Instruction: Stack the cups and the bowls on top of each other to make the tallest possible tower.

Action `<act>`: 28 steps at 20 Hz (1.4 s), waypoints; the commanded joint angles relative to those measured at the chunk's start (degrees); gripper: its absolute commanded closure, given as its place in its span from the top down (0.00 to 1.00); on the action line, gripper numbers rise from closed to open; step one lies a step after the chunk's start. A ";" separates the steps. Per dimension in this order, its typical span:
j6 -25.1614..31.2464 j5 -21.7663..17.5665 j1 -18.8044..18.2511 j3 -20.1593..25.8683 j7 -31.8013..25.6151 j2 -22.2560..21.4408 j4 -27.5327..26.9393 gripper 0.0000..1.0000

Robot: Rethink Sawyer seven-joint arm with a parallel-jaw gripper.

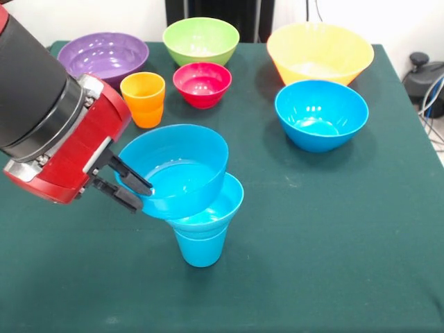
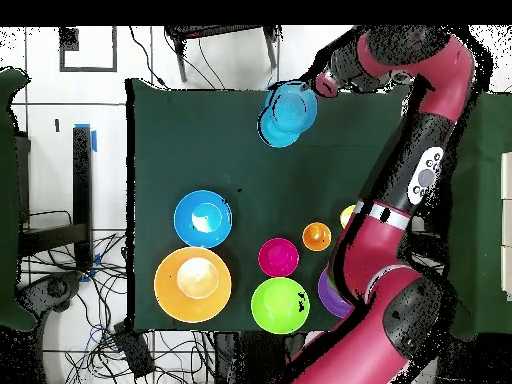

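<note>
You are looking at a table covered in dark green cloth (image 1: 333, 250), standing on a pale tiled floor (image 2: 50, 100) with loose cables lying around it. Near the front of the cloth, an upright glossy blue plastic cup (image 1: 200, 244) is carrying a small blue bowl (image 1: 215, 205) nested in its mouth, forming the base of the tower. A wider blue bowl (image 1: 177, 166) is being held over that, tilted and shifted to one side. The red and black arm's black gripper (image 1: 125, 186) is pinching the rim of this tilted bowl, one finger inside the wall and one outside.

Farther back, well apart from the tower, other pieces are standing upright on the cloth: an orange plastic cup (image 1: 143, 98), a small red bowl (image 1: 202, 84), a purple bowl (image 1: 104, 55), a green bowl (image 1: 200, 39), a large yellow-orange bowl (image 1: 320, 53), and another blue bowl (image 1: 320, 114) just in front of it. In the overhead view, a sliver of a yellow cup (image 2: 347, 215) is peeking out beside the arm. A dark device (image 1: 423, 80) with cables is sitting off the table's edge. You are not being shown any readable writing or brand marks.
</note>
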 commanded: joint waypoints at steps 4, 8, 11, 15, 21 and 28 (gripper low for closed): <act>-7.02 5.48 0.30 -15.20 8.88 -1.91 4.33 0.00; -8.69 6.89 1.21 -16.88 8.56 -2.31 3.28 0.00; -9.17 8.21 1.49 -18.10 8.39 -2.40 3.09 0.00; -10.15 9.90 1.68 -19.63 8.72 -2.76 3.41 0.00; -10.64 11.93 2.39 -22.10 9.20 -3.71 3.38 0.00; -13.51 15.68 1.86 -26.12 11.61 -5.05 6.71 0.00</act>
